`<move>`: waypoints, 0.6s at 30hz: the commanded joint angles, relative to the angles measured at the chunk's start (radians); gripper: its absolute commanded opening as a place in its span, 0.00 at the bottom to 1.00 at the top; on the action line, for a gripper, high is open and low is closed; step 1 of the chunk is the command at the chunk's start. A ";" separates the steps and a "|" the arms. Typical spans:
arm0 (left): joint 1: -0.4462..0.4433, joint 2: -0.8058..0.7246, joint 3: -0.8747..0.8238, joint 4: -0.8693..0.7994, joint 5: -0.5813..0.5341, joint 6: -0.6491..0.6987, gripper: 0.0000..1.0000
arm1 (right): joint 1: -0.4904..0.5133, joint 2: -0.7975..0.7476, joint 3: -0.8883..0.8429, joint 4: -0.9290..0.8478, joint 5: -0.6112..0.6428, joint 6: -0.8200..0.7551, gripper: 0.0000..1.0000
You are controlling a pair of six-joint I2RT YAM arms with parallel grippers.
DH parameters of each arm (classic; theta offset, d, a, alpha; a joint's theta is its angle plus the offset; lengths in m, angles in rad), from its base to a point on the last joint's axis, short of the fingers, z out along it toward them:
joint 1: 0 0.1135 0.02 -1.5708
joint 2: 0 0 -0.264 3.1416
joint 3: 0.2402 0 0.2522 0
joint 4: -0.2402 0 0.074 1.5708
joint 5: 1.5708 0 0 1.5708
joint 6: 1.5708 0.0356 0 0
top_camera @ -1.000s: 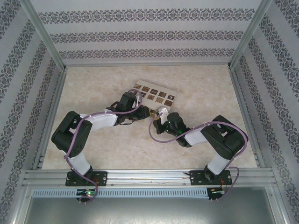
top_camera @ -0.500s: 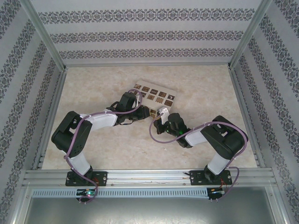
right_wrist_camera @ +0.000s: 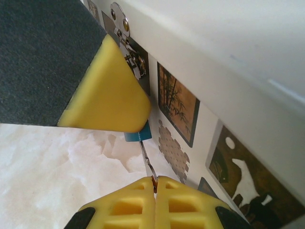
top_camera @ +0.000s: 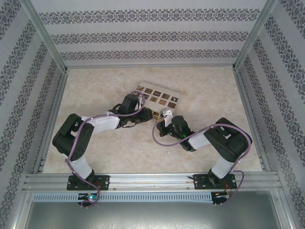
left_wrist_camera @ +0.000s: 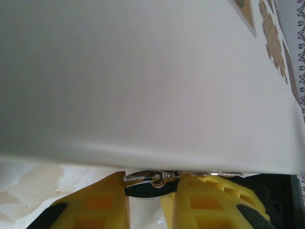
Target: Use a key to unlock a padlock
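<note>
The tiny blue padlock [right_wrist_camera: 138, 136] hangs at the side of a white box, mostly covered by a yellow finger [right_wrist_camera: 107, 90] of my left gripper. In the left wrist view its silver shackle [left_wrist_camera: 143, 177] and dark body sit between the two fingers of my left gripper [left_wrist_camera: 150, 191], which is shut on it. A thin metal key [right_wrist_camera: 147, 160] runs from the padlock's underside down into my right gripper [right_wrist_camera: 155, 183], which is shut on the key's head. From above, the left gripper [top_camera: 147, 114] and right gripper [top_camera: 163, 116] meet just in front of the box.
The white box [top_camera: 157, 97] with dark patterned squares lies on the marble-look table, right behind both grippers. Its metal hasp [right_wrist_camera: 121, 24] is just above the padlock. The box's plain white side [left_wrist_camera: 143, 71] looms close over the left fingers. Patterned walls enclose the table.
</note>
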 commanded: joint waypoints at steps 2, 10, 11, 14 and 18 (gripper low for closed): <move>-0.016 -0.047 0.000 0.030 0.035 -0.013 0.22 | 0.001 0.023 0.033 0.089 -0.007 0.018 0.00; -0.017 -0.050 -0.001 0.039 0.043 -0.020 0.22 | 0.002 0.055 0.073 0.114 -0.039 0.016 0.00; -0.016 -0.051 -0.001 0.038 0.046 -0.020 0.22 | 0.002 0.058 0.077 0.119 -0.039 0.013 0.00; -0.017 -0.051 -0.004 0.035 0.047 -0.018 0.22 | 0.000 0.065 0.095 0.132 -0.045 0.011 0.00; -0.018 -0.050 -0.010 0.035 0.048 -0.016 0.22 | 0.001 0.057 0.118 0.132 -0.051 0.008 0.00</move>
